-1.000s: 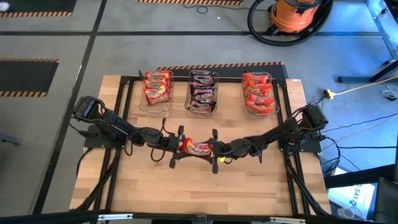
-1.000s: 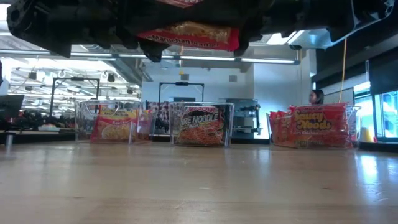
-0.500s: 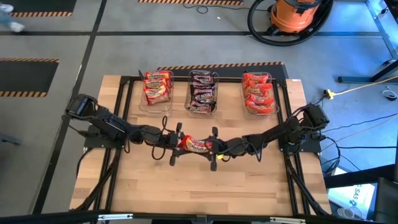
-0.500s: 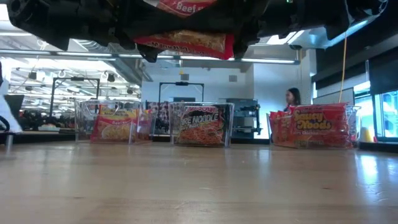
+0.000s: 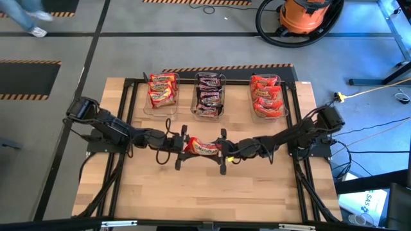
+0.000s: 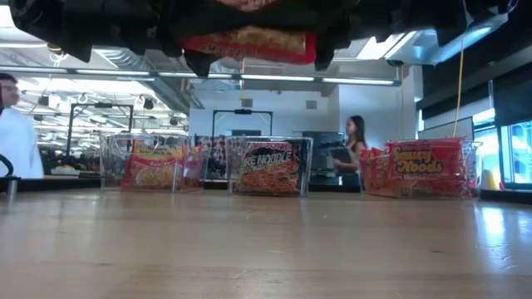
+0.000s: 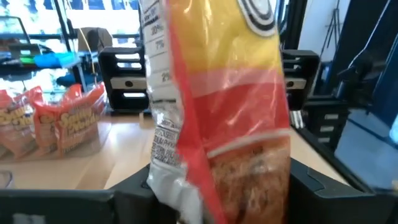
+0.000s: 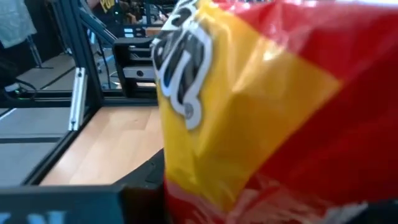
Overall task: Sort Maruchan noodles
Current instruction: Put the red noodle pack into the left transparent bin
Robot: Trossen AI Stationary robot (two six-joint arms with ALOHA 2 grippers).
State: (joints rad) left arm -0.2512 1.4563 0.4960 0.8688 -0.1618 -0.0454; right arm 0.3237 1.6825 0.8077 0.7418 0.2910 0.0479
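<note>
left gripper, right gripper, red-yellow packet clamped lengthwise between

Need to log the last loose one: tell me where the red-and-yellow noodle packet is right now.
In the high view the red-and-yellow packet is held above mid-table between the left gripper and right gripper, in front of the middle tub of dark packets.
</note>
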